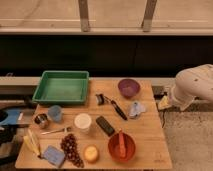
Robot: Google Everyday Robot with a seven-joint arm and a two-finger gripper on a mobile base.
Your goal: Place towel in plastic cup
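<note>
The white robot arm (196, 84) reaches in from the right edge of the view, and its gripper (165, 101) hangs just off the right edge of the wooden table (150, 150), level with the table's back half. I cannot tell whether the gripper is open or closed, and it holds nothing that shows.

The towel (136, 109), a small pale blue crumpled cloth, lies on the right side of the table, near the gripper and in front of the purple bowl (128, 87). A black-handled utensil (114, 106) lies just to the left of the towel.

The blue plastic cup (55, 113) stands upright on the left side, well apart from the towel, in front of the green tray (61, 86) and just beside a small metal cup (41, 120). Between the cup and the towel are 1 white round container (82, 121) and 1 flat black object (105, 125).

Along the front edge lie a banana (32, 144), a blue sponge (53, 156), a bunch of dark grapes (71, 149) and a red bowl (121, 146) with an orange utensil in it.
</note>
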